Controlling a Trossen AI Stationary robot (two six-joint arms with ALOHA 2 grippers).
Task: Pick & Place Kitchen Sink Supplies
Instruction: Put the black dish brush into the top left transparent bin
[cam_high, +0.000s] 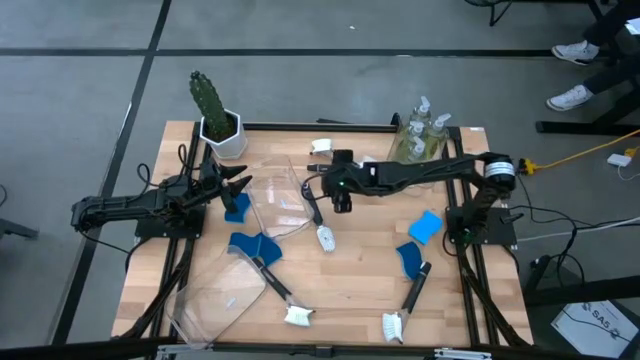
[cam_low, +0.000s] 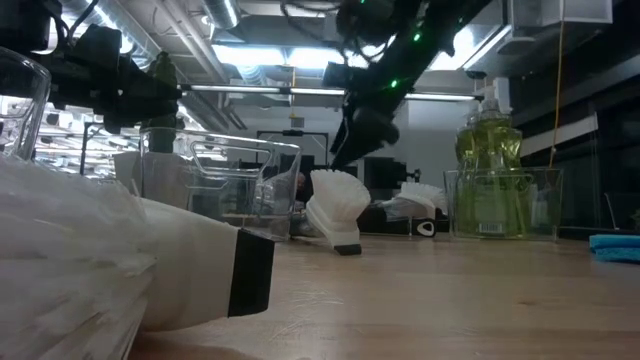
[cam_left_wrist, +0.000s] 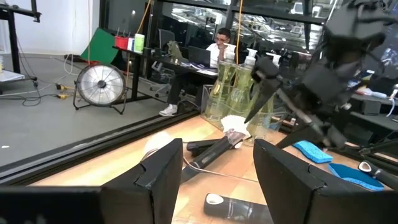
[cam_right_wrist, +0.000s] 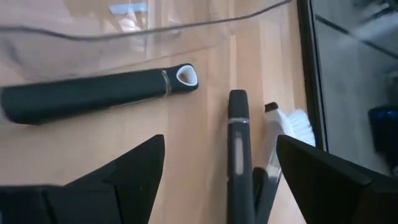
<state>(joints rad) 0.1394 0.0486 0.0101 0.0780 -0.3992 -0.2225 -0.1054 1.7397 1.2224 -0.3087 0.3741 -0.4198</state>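
Over the table's middle: the right gripper (cam_high: 342, 201) hangs with its fingers spread wide and nothing between them, above the back-centre brushes.
Target below: a dish brush (cam_right_wrist: 239, 163) lies lengthwise between the open fingers in the right wrist view, its white head (cam_right_wrist: 292, 126) just beside a second black part that touches it.
Crowding risk: a second brush handle (cam_right_wrist: 99, 94) lies crosswise near the clear bin (cam_right_wrist: 155, 25); closing off-centre could nip two handles at once or skate one across the wood.
Bin risk: a descent angled toward the bin's rim could strike the clear wall, which is hard to see against the table.
Left gripper (cam_high: 232, 187): parked at the left edge by the cactus (cam_high: 210, 100), fingers parted and empty; a blue sponge (cam_high: 237, 207) lies right under it.
Arm clash: the two arms face each other across the centre, so a reach by either toward the middle bin could bring them together.
Other supplies: soap bottles (cam_high: 425, 135) stand in a bin at the back right; more sponges (cam_high: 425, 226) lie right of centre; further brushes (cam_high: 405, 305) rest along the front edge.
Clear bin (cam_high: 222, 290): it stands upright at the front left, beside a brush, open side up.
Progress, as I judge it: most supplies are still loose on the table.
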